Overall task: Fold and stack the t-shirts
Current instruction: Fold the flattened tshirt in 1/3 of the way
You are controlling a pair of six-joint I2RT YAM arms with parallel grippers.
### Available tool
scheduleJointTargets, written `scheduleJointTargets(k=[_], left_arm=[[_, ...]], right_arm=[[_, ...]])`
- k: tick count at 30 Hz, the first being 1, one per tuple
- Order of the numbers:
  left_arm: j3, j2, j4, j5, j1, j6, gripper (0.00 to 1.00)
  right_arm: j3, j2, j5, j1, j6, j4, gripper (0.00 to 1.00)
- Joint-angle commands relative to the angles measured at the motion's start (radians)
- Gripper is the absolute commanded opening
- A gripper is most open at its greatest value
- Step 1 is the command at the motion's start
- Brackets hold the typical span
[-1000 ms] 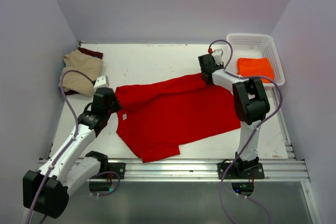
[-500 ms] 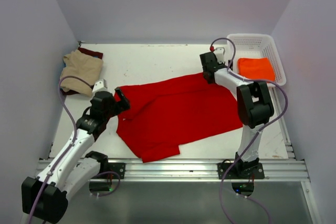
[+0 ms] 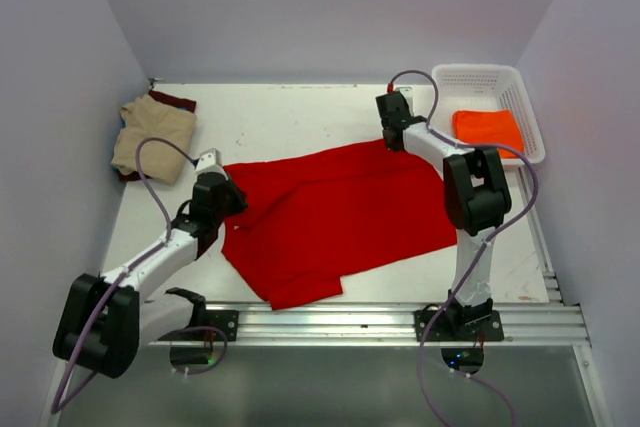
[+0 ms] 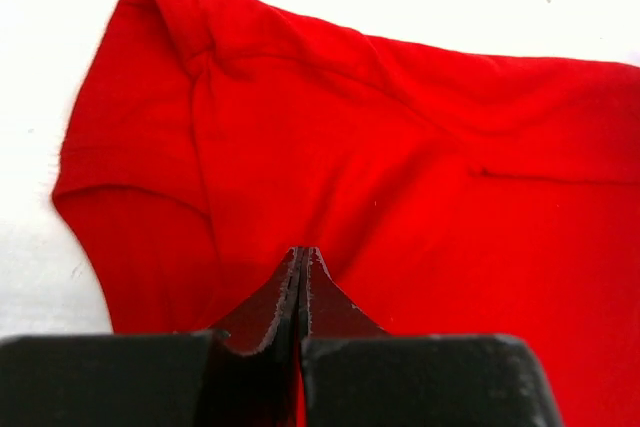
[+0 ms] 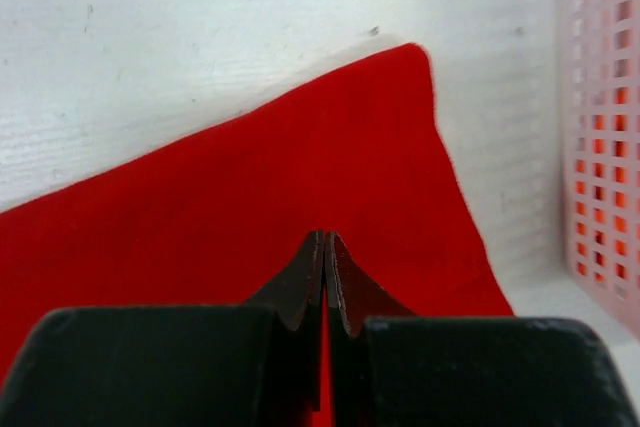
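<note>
1. The red t-shirt (image 3: 330,217) lies spread and rumpled across the middle of the table (image 3: 290,112). If it bears a label, it is too small for you to read from above.
2. Your left arm lies low, reaching diagonally from its base to the shirt's left edge. The left gripper (image 4: 303,252) has its fingertips pressed together over the cloth by a sleeve.
3. Your right arm rises from its base, bends at the elbow and reaches back-left to the shirt's far right corner. The right gripper (image 5: 325,237) is likewise closed tip to tip on the fabric.
4. You cannot tell whether either gripper pinches cloth.
5. The tan t-shirt (image 3: 152,137) sits on the dark maroon t-shirt (image 3: 178,100) at far left.
6. The orange t-shirt (image 3: 487,129) lies folded in the white basket (image 3: 480,72).
</note>
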Motion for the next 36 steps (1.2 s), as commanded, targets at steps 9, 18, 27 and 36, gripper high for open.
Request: scheduleJointTargets(k=[9,18,27,36], left_arm=[[0.005,0.226,0.270,-0.081,0.001,-0.014,0.00],[0.150,0.454,0.175,-0.119,0.066,-0.022,0.00],[0.438,0.652,0.073,-0.090,0.149,0.057,0.00],[0.507,0.683,0.117,0.083,0.191,0.116,0.00]], right_arm=[[-0.048,-0.002,-0.086,0.000,0.024,-0.002,0.00],[-0.081,-0.023,-0.160,0.000,0.057,-0.067,0.00],[-0.149,-0.077,-0.220,0.011,0.088,-0.094,0.00],[-0.215,-0.235,-0.413,0.061,0.076,-0.012,0.00]])
